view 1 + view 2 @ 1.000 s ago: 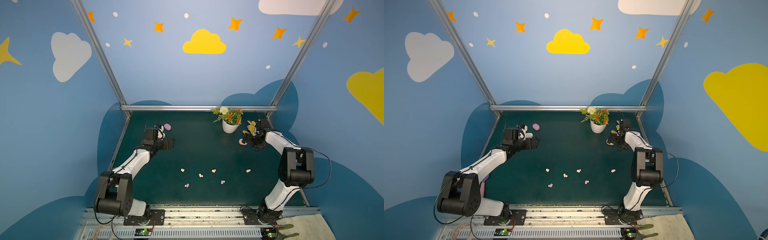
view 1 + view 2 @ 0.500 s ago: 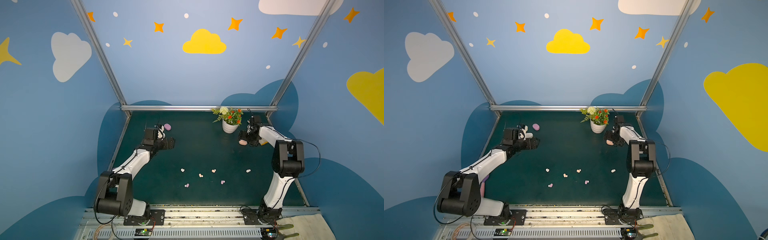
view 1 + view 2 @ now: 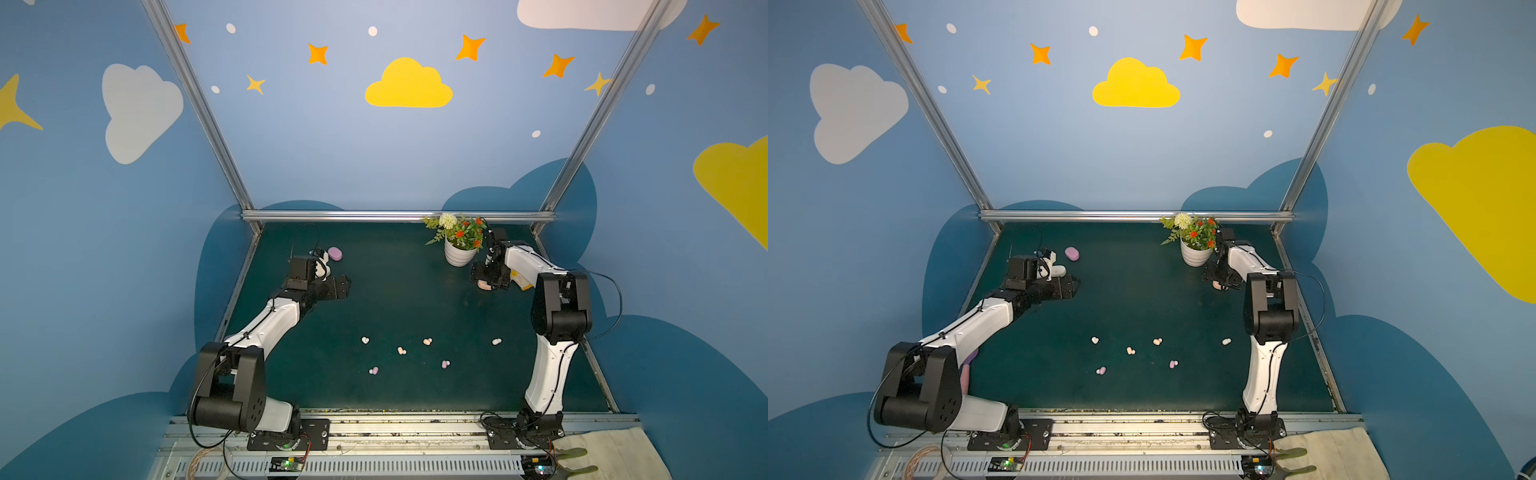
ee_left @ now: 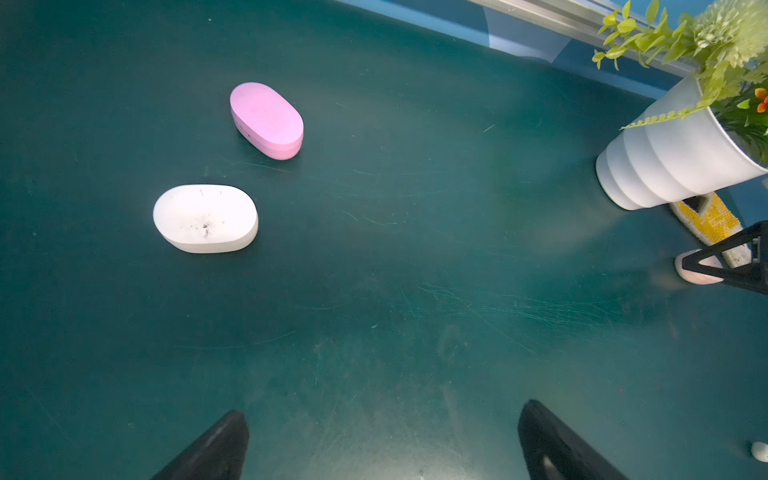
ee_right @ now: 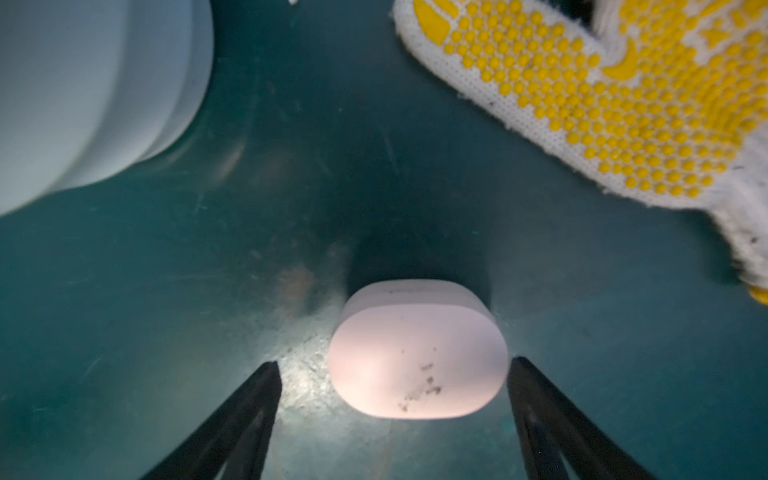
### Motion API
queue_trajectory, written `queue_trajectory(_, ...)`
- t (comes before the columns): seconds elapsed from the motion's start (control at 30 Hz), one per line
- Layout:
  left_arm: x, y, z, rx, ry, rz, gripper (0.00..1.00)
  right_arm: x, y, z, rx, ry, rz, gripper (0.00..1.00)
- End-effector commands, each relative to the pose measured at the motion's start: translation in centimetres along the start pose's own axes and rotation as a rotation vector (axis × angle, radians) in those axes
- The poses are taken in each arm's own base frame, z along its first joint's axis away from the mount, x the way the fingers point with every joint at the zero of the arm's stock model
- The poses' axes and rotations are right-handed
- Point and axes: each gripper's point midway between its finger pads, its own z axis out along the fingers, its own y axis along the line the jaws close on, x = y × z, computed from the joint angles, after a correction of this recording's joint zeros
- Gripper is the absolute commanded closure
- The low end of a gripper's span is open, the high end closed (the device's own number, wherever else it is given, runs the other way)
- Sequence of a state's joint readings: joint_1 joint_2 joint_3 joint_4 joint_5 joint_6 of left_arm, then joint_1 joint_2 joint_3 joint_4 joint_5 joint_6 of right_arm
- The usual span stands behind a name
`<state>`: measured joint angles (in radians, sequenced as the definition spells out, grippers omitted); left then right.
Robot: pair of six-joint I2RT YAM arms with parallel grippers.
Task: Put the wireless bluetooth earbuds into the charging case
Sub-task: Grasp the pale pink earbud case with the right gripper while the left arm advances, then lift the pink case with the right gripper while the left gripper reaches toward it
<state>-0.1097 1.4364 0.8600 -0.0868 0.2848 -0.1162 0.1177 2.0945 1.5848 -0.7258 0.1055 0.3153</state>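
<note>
The peach-pink case (image 5: 415, 332) is straddled by the widely spread jaws of the right gripper (image 5: 394, 365), with a gap at one side, so nothing is clamped. The six earbuds (image 3: 401, 351) are scattered on the green mat (image 3: 415, 291), well apart from both grippers. The left gripper (image 4: 384, 409) is held wide open near the white case (image 4: 205, 218).

Six earbuds (image 3: 401, 350) — three cases (image 4: 205, 218) — one potted plant (image 3: 458, 254), one glove (image 5: 582, 95).

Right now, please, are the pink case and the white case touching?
Apart: the left wrist view shows bare mat between the pink case and the white case.
</note>
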Motion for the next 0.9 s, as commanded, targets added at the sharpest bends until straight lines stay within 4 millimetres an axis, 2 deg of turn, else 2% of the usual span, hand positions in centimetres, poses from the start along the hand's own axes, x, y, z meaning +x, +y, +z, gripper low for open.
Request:
queue_trajectory(0.0, -0.4, -0.4, -0.2, 0.017, 0.006, 0.008, 0.00, 0.3, -0.5, 0.4, 0.035, 0.024, -0.009, 0.18)
queue_trajectory(0.63, -0.3, -0.7, -0.3, 0.026, 0.015, 0.019, 0.00, -0.3, -0.1, 1.2, 0.005, 0.020, -0.012, 0.42)
queue_trajectory(0.87, -0.1, -1.3, -0.4, 0.045, 0.026, 0.027, 0.00, 0.3, 0.0, 0.0, -0.015, 0.011, -0.014, 0.47)
